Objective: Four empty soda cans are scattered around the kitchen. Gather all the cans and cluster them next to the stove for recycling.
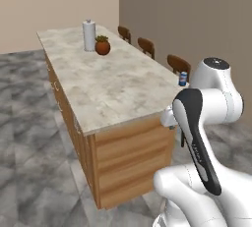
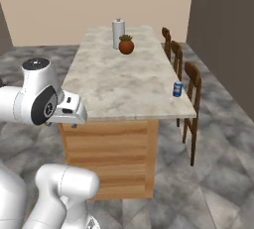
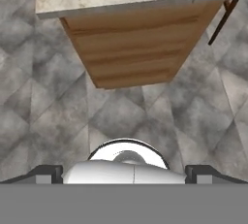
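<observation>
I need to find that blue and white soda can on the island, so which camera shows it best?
The right base view: the blue-and-white soda can stands upright and whole near the island counter's right edge, beside a chair. In the left base view the can is fully visible, just beside the robot's arm. The hand view looks down at the counter's end and the floor.

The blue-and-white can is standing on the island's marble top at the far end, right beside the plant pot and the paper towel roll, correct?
Not quite. The blue-and-white can does stand on the island top, but at the near end, by the edge along the chairs. The plant pot and paper towel roll are at the far end, well apart from it. The right base view shows this clearly.
</observation>
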